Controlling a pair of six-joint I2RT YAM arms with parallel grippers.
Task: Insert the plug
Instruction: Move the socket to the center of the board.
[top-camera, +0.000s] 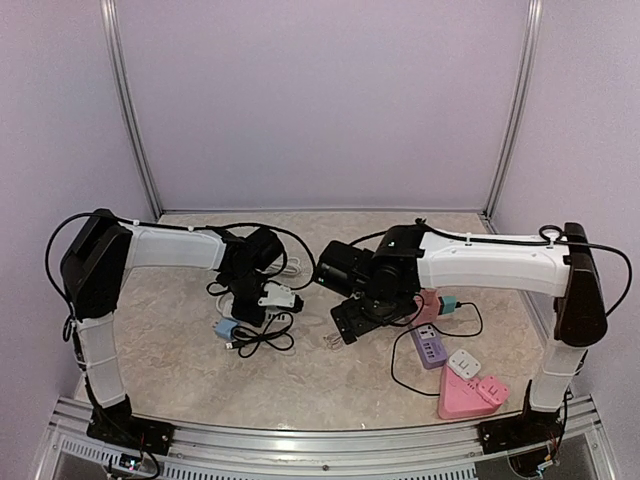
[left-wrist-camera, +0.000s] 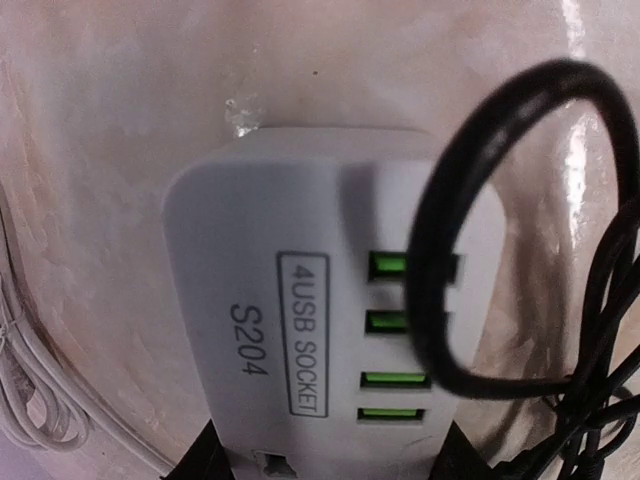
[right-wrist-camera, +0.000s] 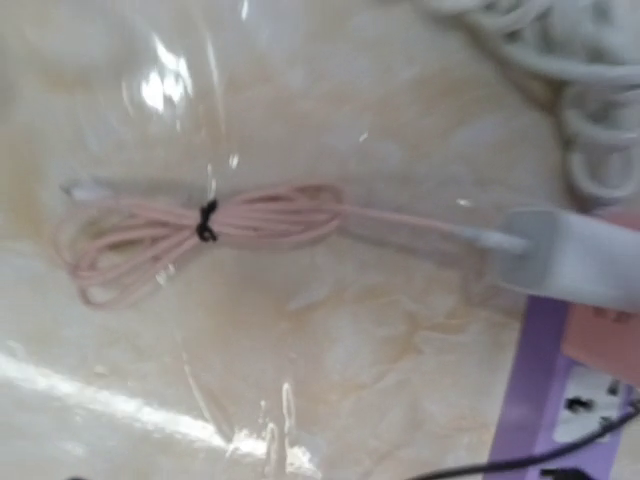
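Note:
A white four-port USB socket block with green ports lies on the table, and a black cable loop crosses its ports. My left gripper has a black finger pressed on each side of the block's near end; from above it sits over the block. A coiled pink cable tied with a black twist lies on clear plastic in the right wrist view, its pale plug at the left end. My right gripper hovers above it, open, its fingers out of the wrist view.
A purple power strip and a pink triangular strip with a white adapter lie at the right. A grey adapter ends the pink cable. A blue plug and tangled black cable sit by the left gripper. White cord lies behind.

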